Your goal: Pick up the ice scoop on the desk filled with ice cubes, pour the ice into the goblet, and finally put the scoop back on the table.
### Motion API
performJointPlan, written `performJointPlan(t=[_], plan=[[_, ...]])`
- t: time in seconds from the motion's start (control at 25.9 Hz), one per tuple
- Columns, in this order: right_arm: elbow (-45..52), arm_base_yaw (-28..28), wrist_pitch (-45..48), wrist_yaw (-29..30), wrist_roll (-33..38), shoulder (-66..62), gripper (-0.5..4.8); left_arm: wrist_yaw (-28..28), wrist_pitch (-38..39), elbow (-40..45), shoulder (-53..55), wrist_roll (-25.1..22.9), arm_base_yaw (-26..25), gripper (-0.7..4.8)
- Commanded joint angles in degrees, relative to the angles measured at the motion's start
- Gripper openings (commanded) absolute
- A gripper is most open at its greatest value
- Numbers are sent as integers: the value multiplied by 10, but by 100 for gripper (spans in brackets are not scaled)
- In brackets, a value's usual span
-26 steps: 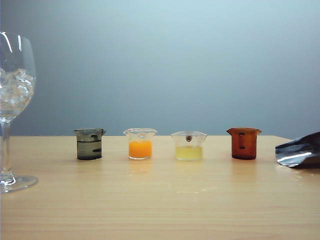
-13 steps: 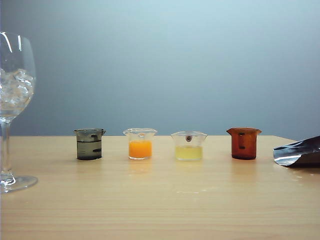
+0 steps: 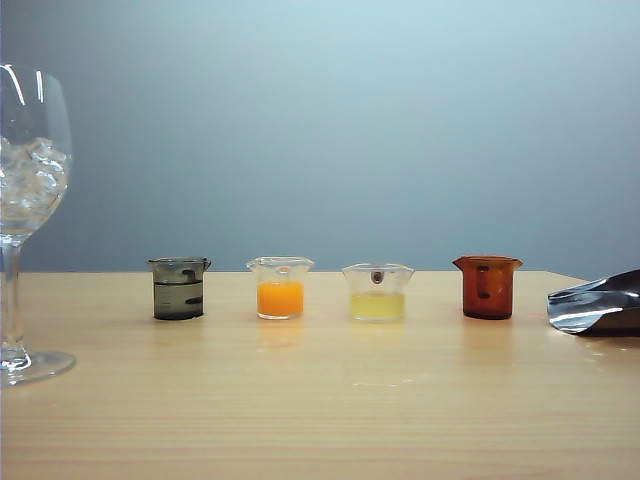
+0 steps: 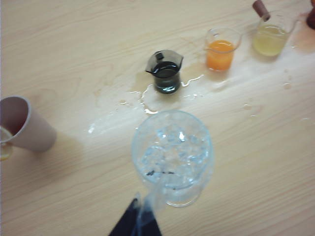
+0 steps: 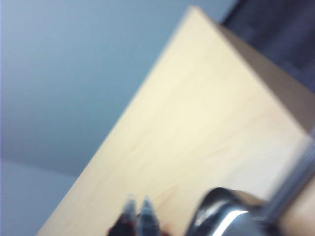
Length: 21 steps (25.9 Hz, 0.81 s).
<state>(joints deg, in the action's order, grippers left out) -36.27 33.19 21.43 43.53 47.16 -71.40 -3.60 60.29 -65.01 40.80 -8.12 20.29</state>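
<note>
The scoop [image 3: 598, 305] lies on the worktop [image 3: 320, 400] at the right edge, beside the right end effector [image 5: 138, 209], whose fingers are pressed together and empty. The goblet [image 4: 172, 155] holds the ice [image 4: 173, 152]; the left end effector [image 4: 139, 223] is closed and empty.

- The left gripper [image 4: 139, 216] shows only as dark fingers at the frame edge, closed on nothing above a clear goblet [image 4: 172, 155].
- The right gripper [image 5: 138, 209] has its slim fingertips pressed together, holding nothing.
</note>
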Motion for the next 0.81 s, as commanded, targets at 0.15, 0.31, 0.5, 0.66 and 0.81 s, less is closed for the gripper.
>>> performJointPlan(t=[0.15,0.31,0.5,0.66,0.81], plan=[[0,-68,-87,-41,-64,175,-8,5,-4,-2,0,0,0,-4],[0,-124,-177,-118,-182,263,-8,8,-4,-1,-2,0,0,-4],[0,-230,-325,-275,-303,380,-8,15,-25,35,-46,0,-2,-4],[1,-322,-394,-380,-348,446,-8,15,-64,116,-140,0,-30,-4],[41,-409,-403,-436,-354,490,-7,13,-61,211,-245,0,-83,-4]])
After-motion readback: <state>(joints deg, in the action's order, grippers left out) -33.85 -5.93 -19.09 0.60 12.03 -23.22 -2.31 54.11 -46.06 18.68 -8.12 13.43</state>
